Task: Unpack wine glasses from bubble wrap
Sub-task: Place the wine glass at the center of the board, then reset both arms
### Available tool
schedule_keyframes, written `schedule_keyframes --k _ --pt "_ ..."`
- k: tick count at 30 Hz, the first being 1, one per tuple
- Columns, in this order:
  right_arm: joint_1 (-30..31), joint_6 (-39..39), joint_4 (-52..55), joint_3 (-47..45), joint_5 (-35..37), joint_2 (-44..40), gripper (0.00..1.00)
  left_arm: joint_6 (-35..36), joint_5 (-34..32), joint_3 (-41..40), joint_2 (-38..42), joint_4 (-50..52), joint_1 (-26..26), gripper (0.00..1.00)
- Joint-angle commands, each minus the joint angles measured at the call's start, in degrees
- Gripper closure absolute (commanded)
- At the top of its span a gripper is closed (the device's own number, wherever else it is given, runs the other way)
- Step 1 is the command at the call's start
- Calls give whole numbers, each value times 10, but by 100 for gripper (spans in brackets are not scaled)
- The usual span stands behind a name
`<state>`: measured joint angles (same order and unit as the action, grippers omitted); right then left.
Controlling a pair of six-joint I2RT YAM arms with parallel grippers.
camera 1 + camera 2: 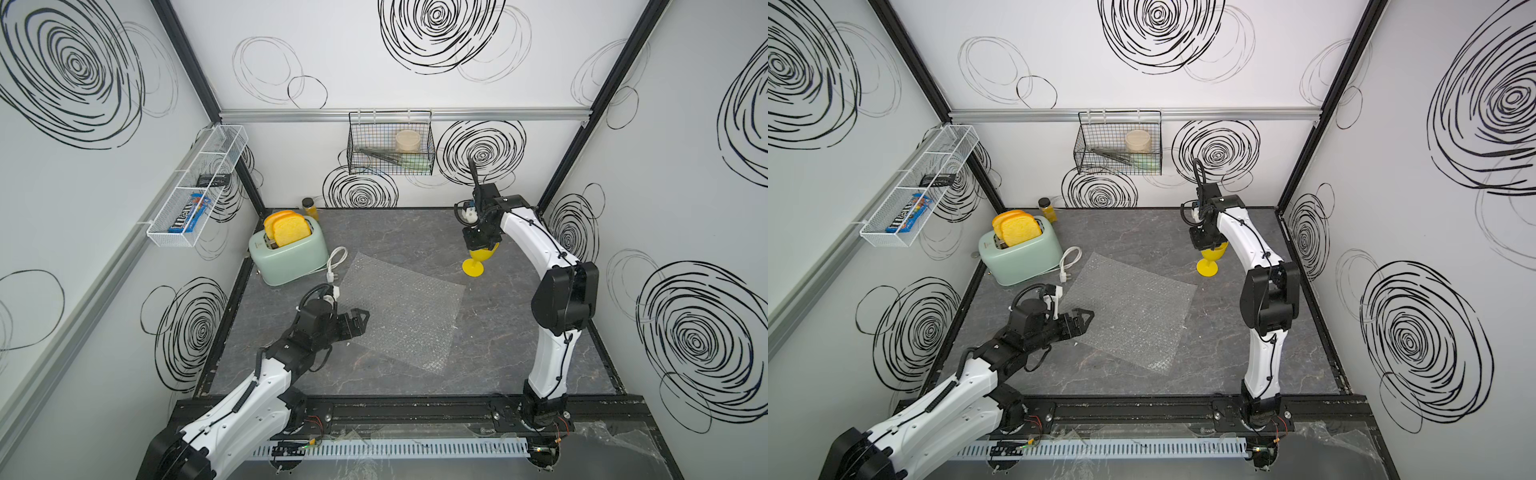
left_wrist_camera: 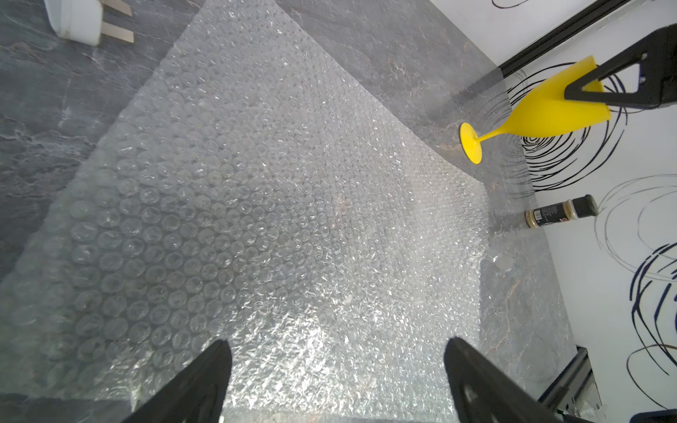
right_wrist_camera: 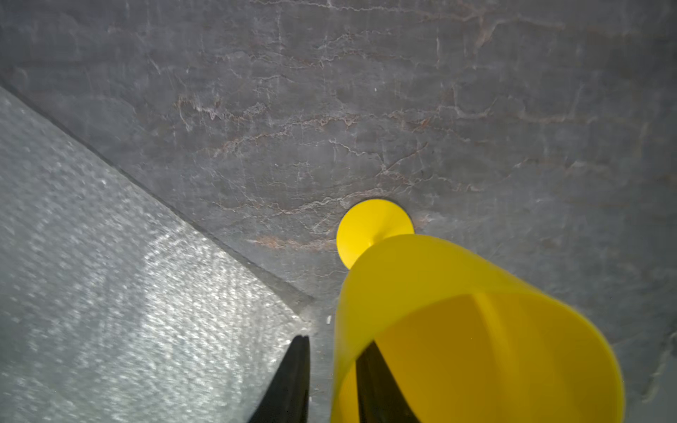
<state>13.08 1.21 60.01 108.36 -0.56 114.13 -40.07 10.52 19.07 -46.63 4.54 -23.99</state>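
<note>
goblet (image 1: 473,269) is clear of the bubble wrap (image 1: 403,307), standing upright on the table (image 1: 415,237) just past the wrap's far right corner, not touching it. right gripper (image 3: 333,366) straddles the goblet's rim: one finger inside the bowl, one outside with a visible gap to the wall, so jaws parted, not clamping. left gripper (image 2: 337,340) hangs over the wrap's left edge, jaws wide apart, nothing held; wrap lies spread flat.

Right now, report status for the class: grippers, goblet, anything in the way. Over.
Left gripper open over bubble wrap. Right gripper open, straddling goblet rim. Goblet upright on table, off the wrap. White plug beside wrap's corner.
</note>
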Motion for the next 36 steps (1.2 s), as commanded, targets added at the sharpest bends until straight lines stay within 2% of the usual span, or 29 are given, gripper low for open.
schedule_keyframes --k 1,3,12,16,20,22,24,27,28,30,31,32,34,36 --pt "-1 5 22 15 -2 -6 60 -7 4 -3 4 -22 2 5" --pt "0 5 20 23 2 -12 56 -7 3 -3 3 -22 2 5" --pt "-8 5 15 72 22 -52 52 6 -11 22 -5 -11 2 5" --pt "-11 0 -21 47 13 -99 52 20 -22 39 -7 -6 5 4" --pt "-9 -15 -159 -100 14 -211 45 46 -53 72 -17 6 7 4" --pt "-10 -31 -258 -210 10 -285 44 62 -79 81 -15 6 7 3" --pt "-9 -40 -396 -358 12 -377 41 77 -117 84 -10 2 9 2" --pt "-6 -80 -553 -539 28 -497 32 93 -165 85 -7 -22 12 1" --pt "-4 -86 -580 -578 26 -529 31 99 -176 84 -8 -35 12 0" --pt "2 -95 -625 -652 27 -591 19 111 -201 76 -17 -72 12 2" --pt "4 -100 -639 -683 39 -613 12 116 -215 72 -24 -85 12 3" --pt "7 -106 -654 -713 56 -634 0 125 -230 69 -33 -98 14 4" --pt "8 -112 -663 -759 100 -655 3 146 -272 72 -47 -111 13 4" --pt "10 -119 -656 -803 151 -665 3 196 -284 57 -44 -160 13 4"
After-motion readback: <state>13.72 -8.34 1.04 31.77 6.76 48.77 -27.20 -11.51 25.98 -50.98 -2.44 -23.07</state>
